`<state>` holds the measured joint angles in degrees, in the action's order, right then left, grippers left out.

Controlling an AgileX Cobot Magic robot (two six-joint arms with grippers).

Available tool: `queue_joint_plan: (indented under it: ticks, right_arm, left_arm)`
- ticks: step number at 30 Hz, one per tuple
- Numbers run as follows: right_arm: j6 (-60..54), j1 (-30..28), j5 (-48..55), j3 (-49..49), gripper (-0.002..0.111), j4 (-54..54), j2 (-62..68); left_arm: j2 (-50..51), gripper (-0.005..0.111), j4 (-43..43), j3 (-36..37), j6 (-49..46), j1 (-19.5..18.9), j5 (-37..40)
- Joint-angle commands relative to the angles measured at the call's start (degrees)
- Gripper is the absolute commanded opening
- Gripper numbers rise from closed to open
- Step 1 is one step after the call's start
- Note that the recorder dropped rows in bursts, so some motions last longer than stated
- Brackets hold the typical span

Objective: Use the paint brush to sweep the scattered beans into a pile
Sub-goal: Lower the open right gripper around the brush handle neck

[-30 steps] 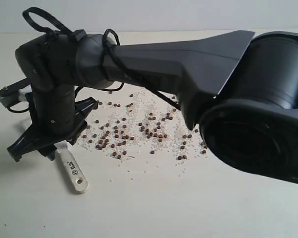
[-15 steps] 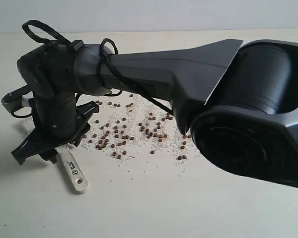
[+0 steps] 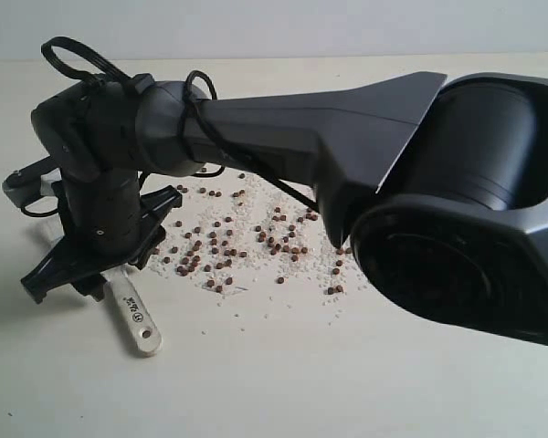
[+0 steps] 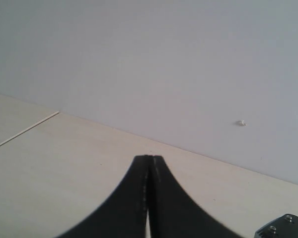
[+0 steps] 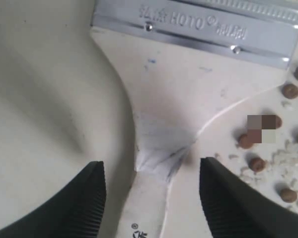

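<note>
The paint brush (image 3: 134,313) lies flat on the table at the left, its white handle with dark print and end hole sticking out toward the front. My right gripper (image 3: 91,269) hangs directly over its neck. In the right wrist view the right gripper (image 5: 151,171) is open, one finger on each side of the paint brush (image 5: 154,124), whose silver band (image 5: 198,27) shows above. The beans (image 3: 228,245) lie scattered among white crumbs to the right of the brush; a few beans (image 5: 257,163) show beside the handle. No pile is formed. My left gripper (image 4: 149,159) is shut on nothing.
The big dark right arm (image 3: 365,155) crosses the exterior view from the right and hides the table's back right. A pale wall (image 4: 164,59) rises beyond the table's far edge in the left wrist view. Bare tabletop (image 3: 301,383) stretches in front of the beans.
The right arm shifted a little toward the right and settled lower over the brush between the earliest frame and half a second ago; since then nothing has visibly moved.
</note>
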<state>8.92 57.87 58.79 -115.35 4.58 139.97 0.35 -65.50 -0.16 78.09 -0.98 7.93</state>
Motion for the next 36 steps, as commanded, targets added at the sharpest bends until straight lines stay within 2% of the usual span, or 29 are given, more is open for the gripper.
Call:
queue_joint_plan:
  ticks: [1, 11, 27, 36]
  right_arm:
    - [0.21, 0.11, -0.32, -0.45, 0.056, -0.18, -0.04]
    - [-1.26, 0.11, -3.06, -0.45, 0.056, -0.46, 0.05]
    - [-1.26, 0.11, -1.53, -0.45, 0.055, -0.37, 1.68]
    - [-1.26, 0.11, 4.91, -2.38, 0.054, -0.72, 1.90]
  left_arm:
    - [-0.35, 0.000, 0.31, 0.16, 0.09, 0.31, 0.36]
    - [-0.35, 0.000, 0.31, 0.16, 0.09, 0.31, 0.36]
    - [-0.35, 0.000, 0.31, 0.16, 0.09, 0.31, 0.36]
    - [-0.35, 0.000, 0.31, 0.16, 0.09, 0.31, 0.36]
